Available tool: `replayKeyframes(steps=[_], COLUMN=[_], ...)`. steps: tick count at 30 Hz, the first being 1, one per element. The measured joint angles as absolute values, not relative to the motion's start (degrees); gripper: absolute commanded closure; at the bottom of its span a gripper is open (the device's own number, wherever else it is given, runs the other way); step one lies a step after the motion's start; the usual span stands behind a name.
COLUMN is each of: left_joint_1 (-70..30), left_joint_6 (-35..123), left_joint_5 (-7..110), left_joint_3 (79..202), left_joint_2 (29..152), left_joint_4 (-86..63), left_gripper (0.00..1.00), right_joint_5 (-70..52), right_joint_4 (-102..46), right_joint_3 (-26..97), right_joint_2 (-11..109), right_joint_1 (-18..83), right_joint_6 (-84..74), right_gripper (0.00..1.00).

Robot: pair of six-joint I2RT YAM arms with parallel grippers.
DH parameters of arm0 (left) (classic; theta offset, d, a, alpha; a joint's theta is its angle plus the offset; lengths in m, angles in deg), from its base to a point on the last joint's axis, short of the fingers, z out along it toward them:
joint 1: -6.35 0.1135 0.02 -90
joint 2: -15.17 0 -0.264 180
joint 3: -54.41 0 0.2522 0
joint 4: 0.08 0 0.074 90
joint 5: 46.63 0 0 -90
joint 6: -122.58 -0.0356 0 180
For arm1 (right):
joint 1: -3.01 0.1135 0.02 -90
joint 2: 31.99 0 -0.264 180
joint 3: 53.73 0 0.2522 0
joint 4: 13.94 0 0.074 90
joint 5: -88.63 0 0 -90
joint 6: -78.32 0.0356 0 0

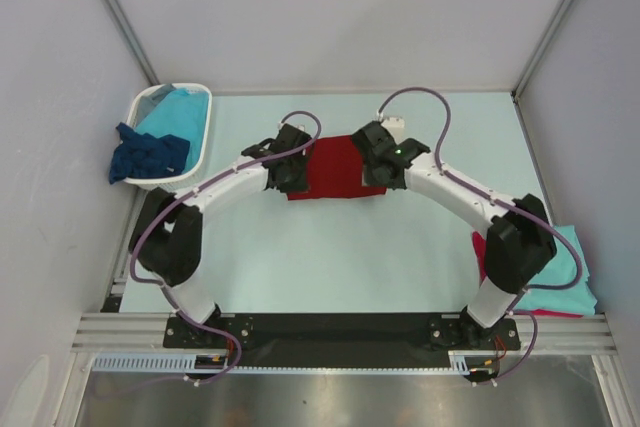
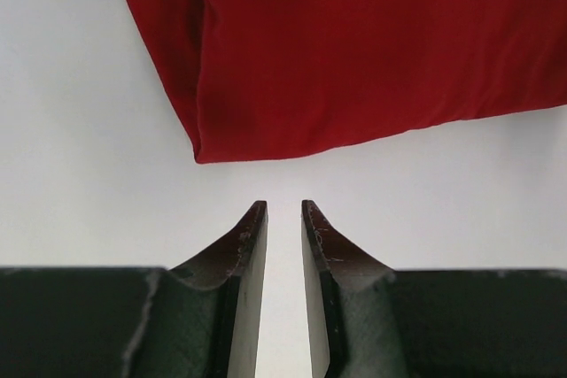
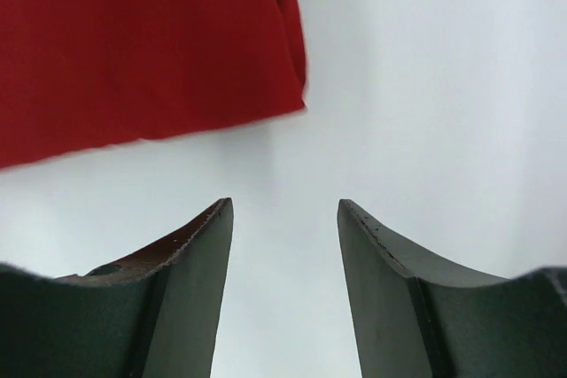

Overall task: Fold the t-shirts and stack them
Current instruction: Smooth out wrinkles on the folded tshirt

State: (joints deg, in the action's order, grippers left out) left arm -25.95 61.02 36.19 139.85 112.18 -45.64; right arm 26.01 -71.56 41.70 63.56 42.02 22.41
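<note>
Folded dark red t-shirt (image 1: 335, 169) lies flat at mid-table (image 1: 330, 257), flanked by both arms. Left gripper (image 2: 283, 207): jaws slightly parted, empty, just short of one corner. Right gripper (image 3: 285, 204): jaws spread wider, empty, near the opposite corner. Both seem poised to pinch together.

Bare table (image 1: 330, 257) between the arms, from the red shirt (image 1: 335, 169) to the near edge, is the widest passage. The shirt lies flat mid-table. The left gripper (image 2: 283, 205) and right gripper (image 3: 285, 205) each sit just short of one of its corners, jaws parted over bare table and gripping nothing. Far left: a basket (image 1: 205, 137) with a navy shirt (image 1: 145, 152) draped over its rim blocks low passes. Near right: a shirt stack (image 1: 565, 287), partly under the right arm. Side walls (image 1: 50, 97) close both flanks — a free strip runs behind the red shirt.
</note>
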Motion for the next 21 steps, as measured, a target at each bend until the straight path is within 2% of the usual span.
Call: replayKeyframes(steps=[6,15,21], left_joint_1=[-25.99,-26.01,-25.99], left_joint_6=[61.02,60.93,60.69], left_joint_5=[36.56,36.16,35.92], left_joint_3=[139.19,139.08,139.08], left_joint_2=[115.35,115.35,115.37], left_joint_4=[-45.37,-44.35,-44.3], left_gripper=[0.67,0.57,0.54], right_joint_5=[23.12,21.13,19.08], right_joint_4=[-71.12,-67.1,-65.11], right_joint_3=[34.02,33.76,33.76], right_joint_2=[68.65,70.62,74.66], right_joint_1=[41.21,39.61,36.9], right_joint_6=[22.8,22.74,22.17], right_gripper=[0.4,0.34,0.32])
